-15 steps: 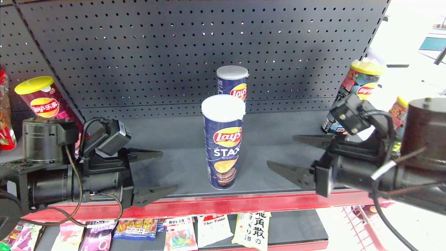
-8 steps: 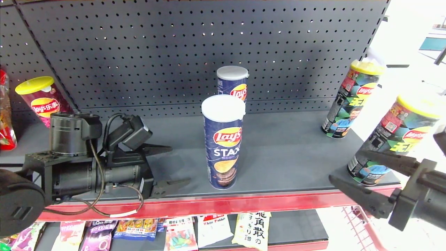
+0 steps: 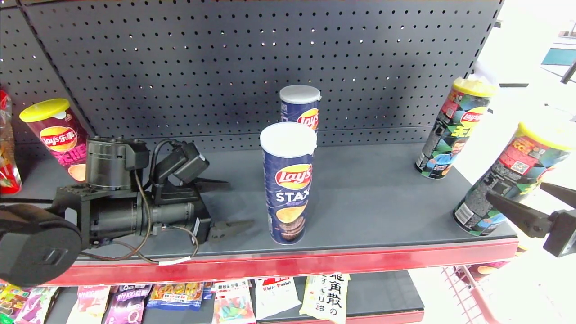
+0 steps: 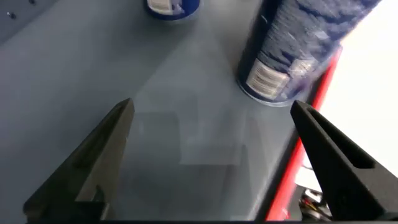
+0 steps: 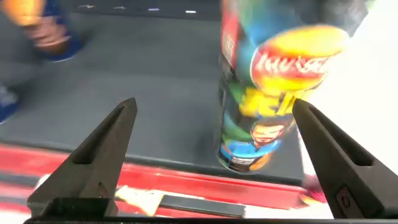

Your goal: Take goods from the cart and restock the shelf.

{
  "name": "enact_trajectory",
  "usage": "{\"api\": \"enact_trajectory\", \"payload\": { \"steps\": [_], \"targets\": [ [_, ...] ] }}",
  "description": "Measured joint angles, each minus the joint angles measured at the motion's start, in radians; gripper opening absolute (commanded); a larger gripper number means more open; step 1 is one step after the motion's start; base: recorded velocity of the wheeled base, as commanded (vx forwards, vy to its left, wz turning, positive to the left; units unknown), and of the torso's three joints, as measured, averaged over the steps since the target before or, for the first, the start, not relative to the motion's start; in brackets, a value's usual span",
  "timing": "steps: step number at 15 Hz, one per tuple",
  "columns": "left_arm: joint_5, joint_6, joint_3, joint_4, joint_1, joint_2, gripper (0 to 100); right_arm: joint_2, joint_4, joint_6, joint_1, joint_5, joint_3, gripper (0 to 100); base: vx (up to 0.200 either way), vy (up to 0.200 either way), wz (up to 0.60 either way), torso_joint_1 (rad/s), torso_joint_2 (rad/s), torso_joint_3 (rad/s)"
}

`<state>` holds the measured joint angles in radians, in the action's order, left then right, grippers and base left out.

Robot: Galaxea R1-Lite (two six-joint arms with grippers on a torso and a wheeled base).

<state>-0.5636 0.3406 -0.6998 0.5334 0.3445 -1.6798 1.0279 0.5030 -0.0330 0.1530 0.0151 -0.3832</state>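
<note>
- Closest in, at the lower right of the frame, the right tool (image 3: 515,190) hangs just off the front of the shelf (image 3: 369,202). Its two fingers are spread wide and hold nothing.
- Just past those tips, the yellow-lidded can (image 3: 508,180) stands at the shelf's front right corner, very near the red lip (image 3: 292,263). From the wrist it lines up with the gap between the fingers but sits beyond them, and as far as I can tell neither finger touches it.
- My reading is that this can is already placed and the step in hand is getting clear of it.
- To do that well, the arm should draw straight back along its own line with the fingers wide and no sideways sweep. A can this tall and this near the lip would likely tip at a light knock and drop toward what looks like the cart (image 3: 470,288) below.
- At the lower left, the left tool (image 3: 227,204) lies low and level over the shelf. Its fingers are apart and empty, and it points at the front blue can (image 3: 288,180), near it but not touching.
- Farther back, the rear blue can (image 3: 300,108) stands directly behind the front one.
- The second yellow-lidded can (image 3: 452,130) stands deep at the upper right, with bare shelf between the rows for more stock.
</note>
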Motion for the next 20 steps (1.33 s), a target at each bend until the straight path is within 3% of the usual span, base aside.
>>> {"api": "enact_trajectory", "payload": {
  "steps": [6,15,18,20],
  "targets": [
    [-0.001,-0.001,-0.048,-0.001,0.023,-0.050,100,0.007,0.001,0.000,-0.036,-0.011,-0.002,100,0.000,0.000,0.00,0.000,0.00,0.000],
    [-0.001,-0.008,-0.043,0.000,0.021,-0.051,100,-0.078,-0.003,-0.004,0.026,-0.113,0.072,100,0.000,0.000,0.00,0.000,0.00,0.000],
    [-0.001,-0.009,-0.028,0.001,0.020,-0.048,100,-0.166,-0.105,-0.002,0.026,-0.144,0.118,100,0.000,0.000,0.00,0.000,0.00,0.000],
    [-0.001,-0.010,-0.029,0.000,0.017,-0.047,100,-0.262,-0.289,-0.001,0.018,-0.142,0.126,100,0.000,0.000,0.00,0.000,0.00,0.000]
  ]
}}
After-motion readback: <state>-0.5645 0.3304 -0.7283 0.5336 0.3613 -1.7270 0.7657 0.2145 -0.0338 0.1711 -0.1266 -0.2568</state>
